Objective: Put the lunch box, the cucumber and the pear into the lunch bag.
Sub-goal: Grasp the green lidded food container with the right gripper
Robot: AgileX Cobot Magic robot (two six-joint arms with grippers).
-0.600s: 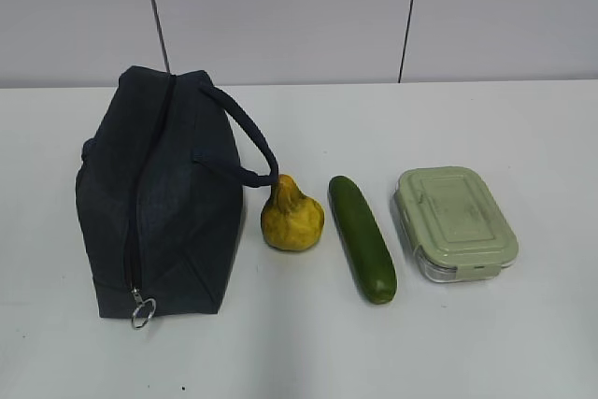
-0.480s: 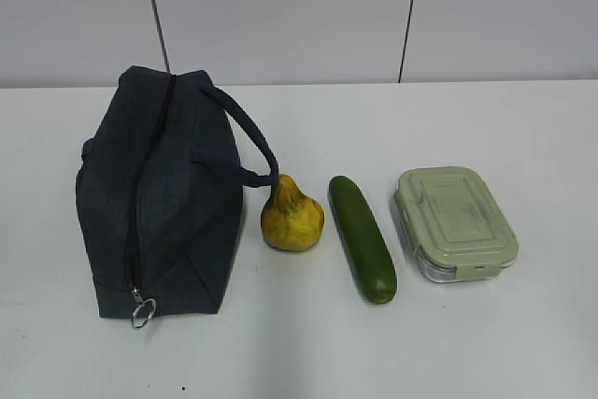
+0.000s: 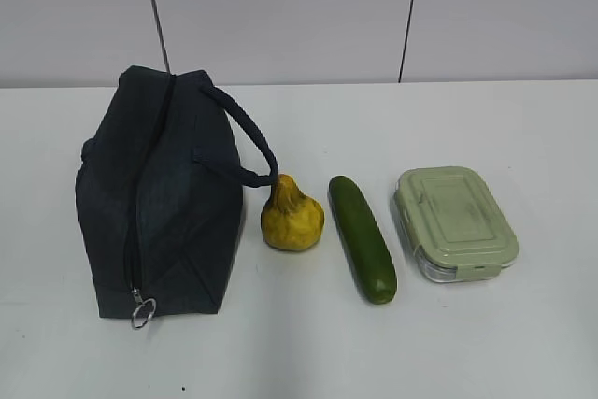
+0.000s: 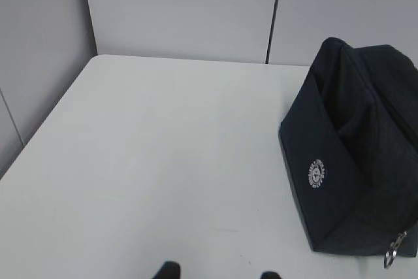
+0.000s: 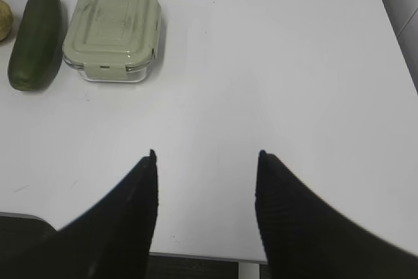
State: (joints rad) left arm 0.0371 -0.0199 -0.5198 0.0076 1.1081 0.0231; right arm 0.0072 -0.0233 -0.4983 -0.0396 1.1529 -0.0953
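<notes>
Lunch bag (image 3: 159,193) taken as landmark: it lay on its side on the white table (image 3: 523,137), zipper closed along the top, metal ring pull (image 3: 142,309) at the near end, loop handle (image 3: 245,142) sticking out toward the pear. Pear (image 3: 291,215) sat just beside the bag on its handle side, neck up, close under the handle loop; contact with the handle could not be told. Cucumber (image 3: 362,237) lay one place further from the bag than the pear, near it but apart, lengthwise front to back. Lunch box (image 3: 454,221) was furthest from the bag, just past the cucumber, green lid clipped on. All three items outside the bag.

Left gripper (image 4: 219,270): only two dark fingertips (image 4: 166,270) showed at the frame's bottom edge, spread apart, holding nothing, well off the bag's logo side (image 4: 316,174). Right gripper (image 5: 206,158): fingers (image 5: 130,213) spread wide, empty, over bare table on the far side of the lunch box (image 5: 113,32) from the bag, cucumber (image 5: 36,37) beyond the box.
</notes>
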